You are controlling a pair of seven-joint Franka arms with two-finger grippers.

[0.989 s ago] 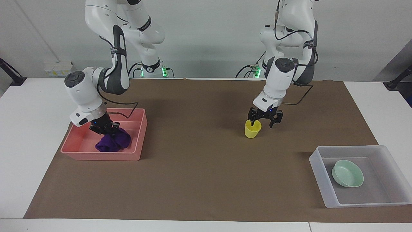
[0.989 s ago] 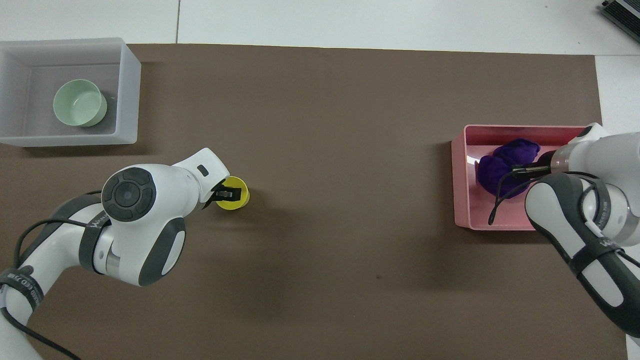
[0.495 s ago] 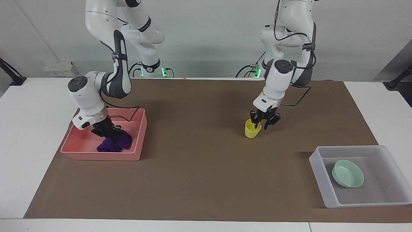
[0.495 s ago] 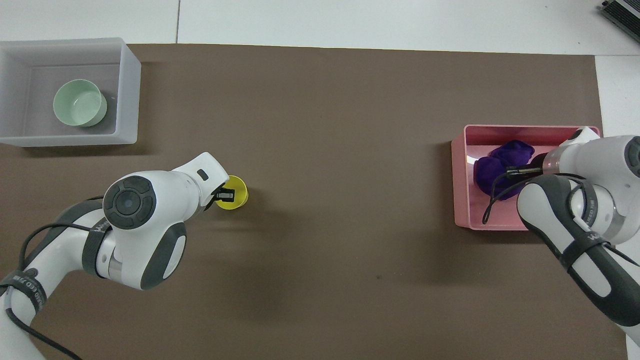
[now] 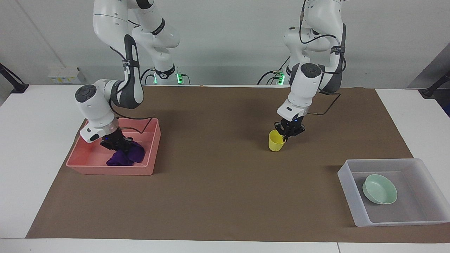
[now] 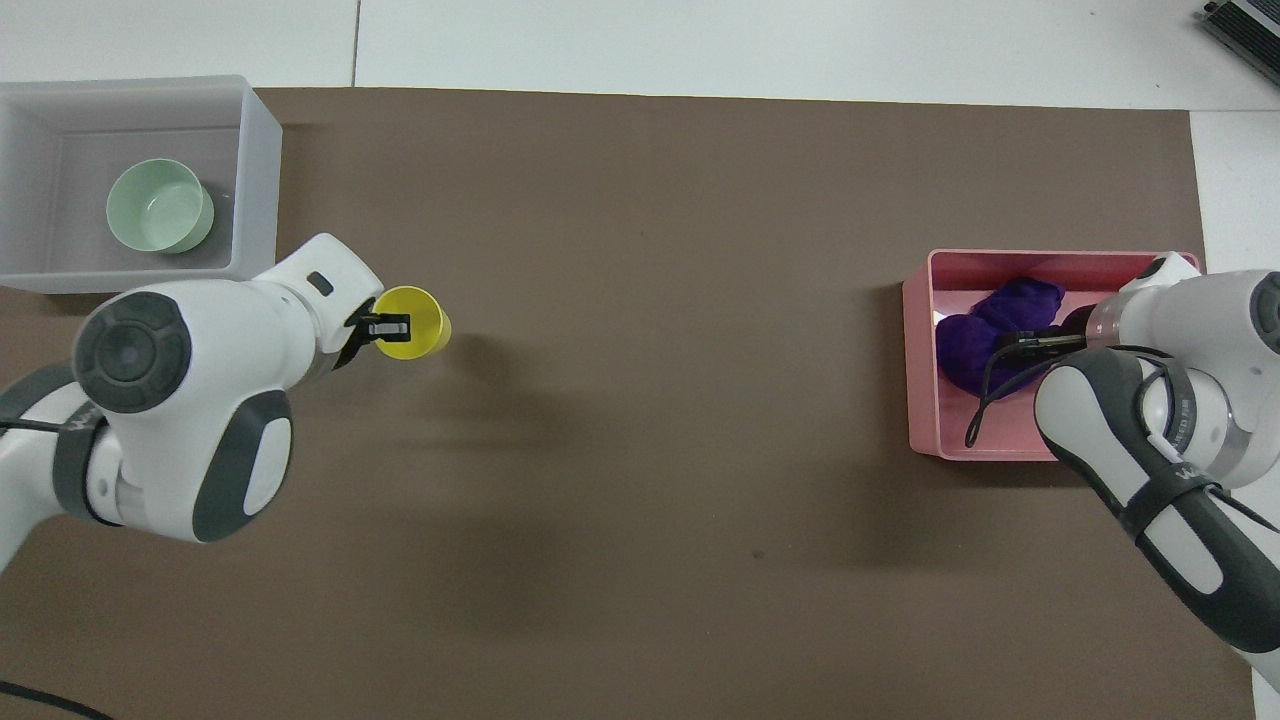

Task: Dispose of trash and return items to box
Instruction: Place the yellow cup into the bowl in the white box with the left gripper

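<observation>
In the overhead view, the right arm's white wrist is covering the right pincer [image 5: 113, 142] and one corner of the pink rectangular plastic bin [image 6: 925, 400]. The picture's edge is cropping the translucent whitish-grey plastic box [image 6: 262, 180]. In the facing view, the right pincer is hiding part of the deep-purple cloth wad [image 5: 127, 155], so its grip is not showing.

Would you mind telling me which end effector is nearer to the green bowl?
The left end effector: it grips the yellow cup, toward the bowl's end. The right end effector is over the pink bin.
</observation>
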